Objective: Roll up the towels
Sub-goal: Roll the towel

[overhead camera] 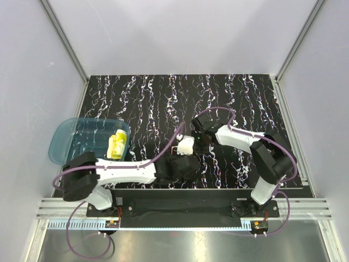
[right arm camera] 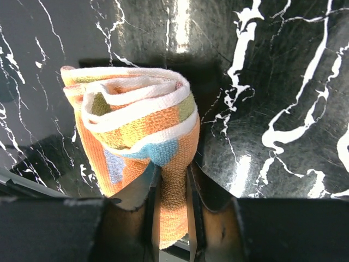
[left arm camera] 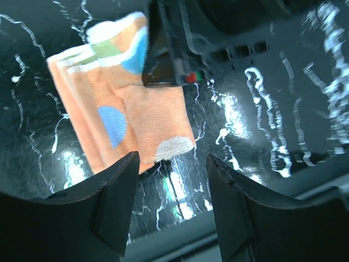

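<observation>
So the yellow towel is rolled up into a short little log, sitting inside the blue plastic tray at its right end, close to the rim.

The orange towel, the one with light blue patches, is well to the right of the tray, out on the black marbled table. From the right wrist camera it's coiled into a loose roll: you can see the layers end-on with the white edge spiralling round, and it's not very tight. One flap of it runs down between the fingers of the right gripper, which are squeezed in on that flap from both sides, so it's pinching the cloth. I can't tell whether the roll is resting on the table or lifted a bit off it.

The left gripper is also right of the tray, just beside the orange towel on the side nearer the arm bases. Its fingers are spread apart with the orange towel's edge reaching a little way between them. In that view the towel's near edge sits just beside the left fingertip, and I can't tell whether they touch. The other gripper's dark body sits on top of the cloth's far end.
</observation>
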### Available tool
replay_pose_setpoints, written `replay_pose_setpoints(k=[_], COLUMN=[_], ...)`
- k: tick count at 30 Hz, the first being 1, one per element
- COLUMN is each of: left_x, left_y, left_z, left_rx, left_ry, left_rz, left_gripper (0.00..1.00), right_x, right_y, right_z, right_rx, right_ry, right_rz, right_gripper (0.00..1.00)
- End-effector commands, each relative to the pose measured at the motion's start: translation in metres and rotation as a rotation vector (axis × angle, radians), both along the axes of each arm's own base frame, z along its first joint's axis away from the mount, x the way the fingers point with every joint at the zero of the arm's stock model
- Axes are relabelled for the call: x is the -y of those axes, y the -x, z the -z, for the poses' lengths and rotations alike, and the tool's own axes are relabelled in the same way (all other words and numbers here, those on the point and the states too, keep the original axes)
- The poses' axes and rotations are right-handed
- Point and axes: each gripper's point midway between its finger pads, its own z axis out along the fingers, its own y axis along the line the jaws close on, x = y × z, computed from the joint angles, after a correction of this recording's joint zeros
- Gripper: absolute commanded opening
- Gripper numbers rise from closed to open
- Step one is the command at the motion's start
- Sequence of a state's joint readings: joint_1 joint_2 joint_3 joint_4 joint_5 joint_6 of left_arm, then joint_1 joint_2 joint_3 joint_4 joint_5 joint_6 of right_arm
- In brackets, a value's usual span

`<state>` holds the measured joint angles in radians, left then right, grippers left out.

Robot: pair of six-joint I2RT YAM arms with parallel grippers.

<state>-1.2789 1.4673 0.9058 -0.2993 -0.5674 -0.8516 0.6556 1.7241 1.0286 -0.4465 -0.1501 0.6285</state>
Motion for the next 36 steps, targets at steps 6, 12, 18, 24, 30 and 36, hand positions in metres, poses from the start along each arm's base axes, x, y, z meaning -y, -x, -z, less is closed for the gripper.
replay_pose_setpoints(k=[6,12,18,24,30,36], left_x=[0.032,0.044,0.046,0.028,0.005,-0.007], left_y=[-0.011,-0.009,-0.009,-0.01,-0.008,-0.004], left_z=[0.002,0.01,0.026,0.056,0.082,0.097], left_rx=[0.103,0.146,0.123,0.099,0.08,0.062], left_ry=[-0.002,-0.039,-0.111,-0.209,-0.295,-0.324], left_rz=[0.036,0.055,0.043,-0.028,-0.081,-0.088], left_gripper=[0.57,0.57,0.59,0.64,0.63,0.51], right_x=[0.036,0.033,0.031,0.027,0.023,0.008], right_y=[0.017,0.018,0.017,0.02,0.024,0.027], right_z=[0.017,0.017,0.018,0.014,0.01,0.002], right_rx=[-0.056,-0.067,-0.071,-0.077,-0.085,-0.109], right_ry=[0.181,0.163,0.16,0.132,0.106,0.002], right_rz=[-0.006,-0.002,-0.004,-0.023,-0.04,-0.074], right_gripper=[0.12,0.14,0.15,0.21,0.25,0.37])
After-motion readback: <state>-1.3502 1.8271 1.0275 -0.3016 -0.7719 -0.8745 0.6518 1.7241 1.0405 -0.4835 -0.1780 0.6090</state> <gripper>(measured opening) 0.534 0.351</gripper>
